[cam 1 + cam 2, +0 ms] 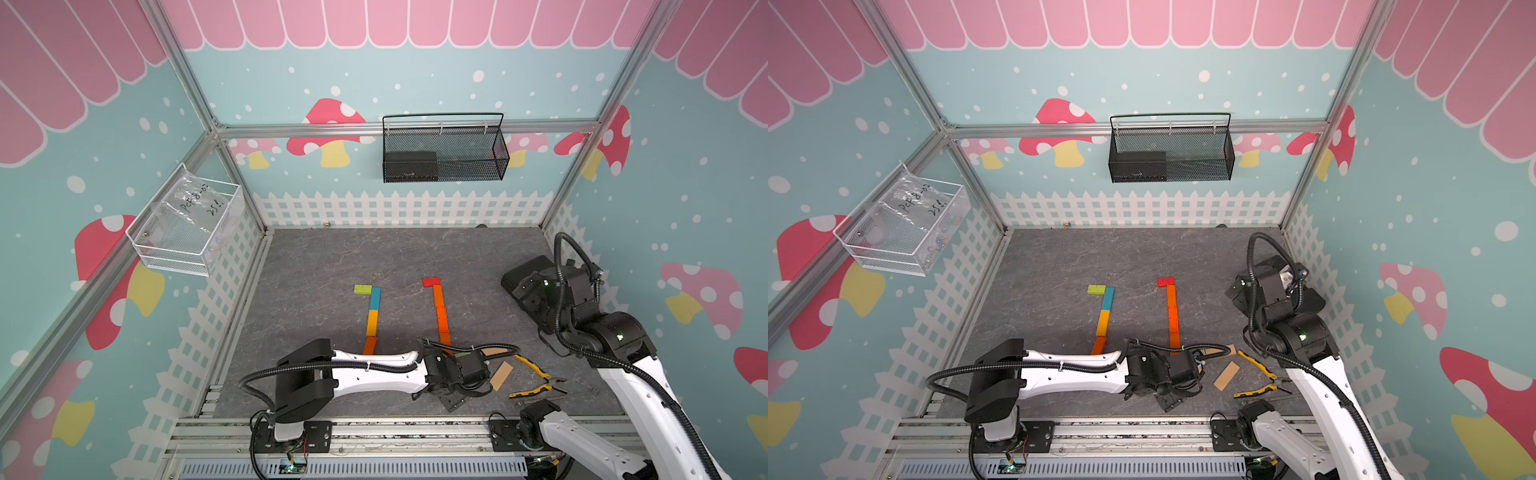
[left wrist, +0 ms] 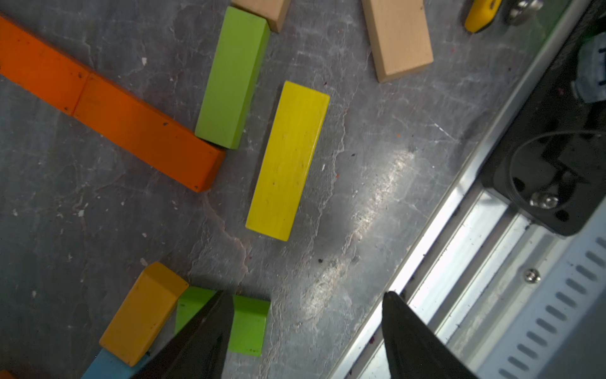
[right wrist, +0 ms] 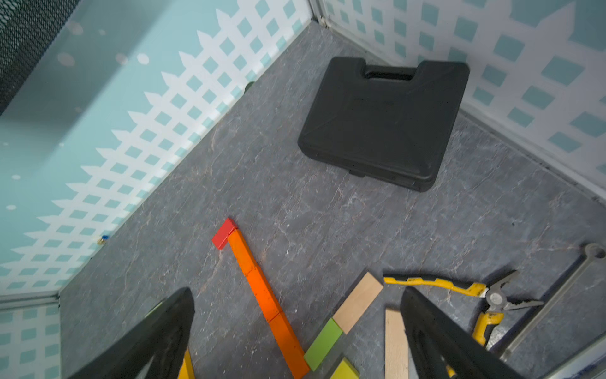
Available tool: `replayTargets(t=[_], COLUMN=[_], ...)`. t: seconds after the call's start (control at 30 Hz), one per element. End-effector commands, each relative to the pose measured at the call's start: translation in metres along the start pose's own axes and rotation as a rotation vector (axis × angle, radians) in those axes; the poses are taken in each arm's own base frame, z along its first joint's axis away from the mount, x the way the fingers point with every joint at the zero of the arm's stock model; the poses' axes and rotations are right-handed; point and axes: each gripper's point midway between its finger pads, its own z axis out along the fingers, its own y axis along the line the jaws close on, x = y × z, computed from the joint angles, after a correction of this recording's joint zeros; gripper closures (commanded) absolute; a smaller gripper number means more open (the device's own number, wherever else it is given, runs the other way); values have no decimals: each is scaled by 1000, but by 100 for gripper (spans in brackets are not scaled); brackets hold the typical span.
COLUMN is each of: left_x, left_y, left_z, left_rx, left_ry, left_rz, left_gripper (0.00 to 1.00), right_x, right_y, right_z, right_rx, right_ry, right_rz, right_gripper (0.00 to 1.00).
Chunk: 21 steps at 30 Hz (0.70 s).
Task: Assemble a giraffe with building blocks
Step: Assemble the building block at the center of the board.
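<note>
The fingers (image 2: 203, 334) of the left gripper (image 2: 308, 295) stand apart and grip nothing; between them the grey table (image 2: 360, 164) and part of a green block show. One fingertip hides another part of that green block (image 2: 249, 325). The right gripper (image 3: 296, 292) is also spread wide and empty, high above the table.

The only writing is by hand on a clear plastic bag (image 1: 195, 208) in the white wire basket (image 1: 174, 259) on the left wall. It reads something like "PCF8-0" and "25"; the last signs I cannot read. The black mesh basket (image 1: 469, 145) on the back wall holds a dark box (image 1: 411, 164).

The building blocks lie flat in two lines running away from the robot. A red block (image 1: 431, 282) heads an orange row (image 1: 440, 316), and a lime block (image 1: 363, 289) lies beside a blue block (image 1: 375, 298). Near the front edge lie a yellow block (image 2: 288, 160), a long green block (image 2: 232, 77) at the orange row's end, and tan blocks (image 1: 501, 375). Yellow-handled pliers (image 1: 536, 376) and a grey wrench (image 3: 554, 297) lie to the right, and a black plastic case (image 3: 383, 121) lies by the right wall.

The left arm (image 1: 395, 380) lies low across the front and covers the near ends of both lines. The right arm (image 1: 615, 332) is folded up over the case.
</note>
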Motion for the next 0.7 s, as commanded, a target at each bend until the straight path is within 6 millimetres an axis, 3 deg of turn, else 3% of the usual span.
replayTargets(t=[0.0, 0.17, 0.4, 0.67], left_x=[-19, -25, -26, -22], left_y=[2, -1, 12, 8], left_z=[14, 34, 50, 59], left_rx=[-1, 32, 42, 63], left_ry=[-28, 4, 43, 70], left_rz=[56, 78, 62, 66], left_gripper=[26, 29, 34, 46], right_x=[-25, -40, -40, -39], right_y=[-3, 2, -1, -4], right_z=[-9, -7, 1, 6], right_rx=[7, -12, -26, -30], right_ry=[-53, -56, -58, -59], right_rz=[-59, -64, -45, -33], right_gripper=[1, 1, 1, 1])
